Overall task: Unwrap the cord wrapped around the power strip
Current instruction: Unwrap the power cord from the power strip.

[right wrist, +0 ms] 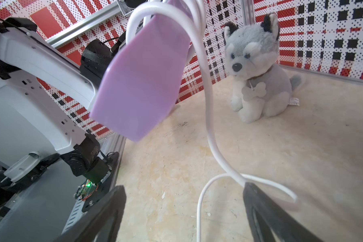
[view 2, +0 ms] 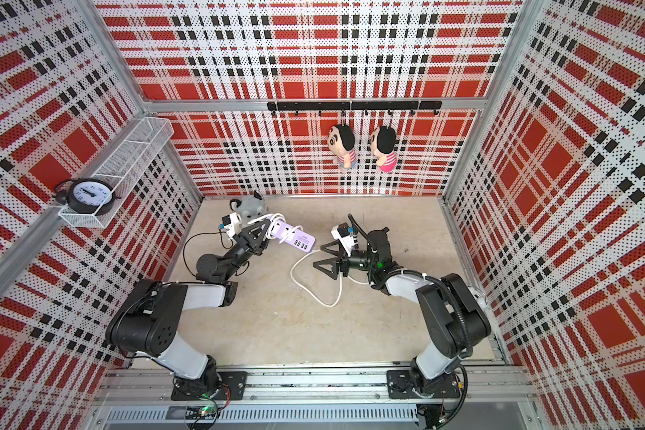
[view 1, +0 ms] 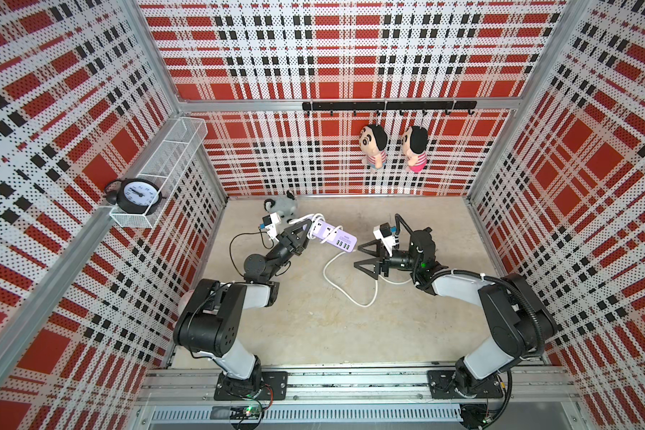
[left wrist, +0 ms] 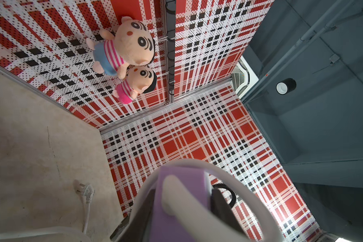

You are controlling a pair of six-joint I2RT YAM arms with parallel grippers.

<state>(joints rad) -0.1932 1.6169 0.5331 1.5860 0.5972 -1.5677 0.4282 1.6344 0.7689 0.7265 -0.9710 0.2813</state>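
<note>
A long white wire-mesh basket [view 1: 181, 143] divided into compartments is mounted on the left wall, and a round black alarm clock [view 1: 138, 194] with a white face is seen in the compartment nearest the camera. Two plush dolls [view 1: 374, 146] in striped shirts are hung from a black hook rail [view 1: 388, 106] on the back wall. The small lavender plastic power strip [view 1: 334, 238] is held off the beige floor [view 1: 313, 327] towards the back left, clamped at its far end by the left gripper [view 1: 308, 232], whose jaws are closed on it. Some turns of the thick white cord [right wrist: 208, 109] are wound around that gripped end, and the rest is seen hanging to the floor in a loose loop. The right gripper [view 1: 359, 257] is placed just beside the strip's USB end, its jaws spread wide with nothing held. In the right wrist view the cord is passed behind one fingertip [right wrist: 260, 201], and contact cannot be judged. The white plug [left wrist: 86, 191] is shown lying on the floor by the left wrist camera only. A grey plush husky toy [right wrist: 258, 69] is partly hidden behind the left wrist in both top views.
</note>
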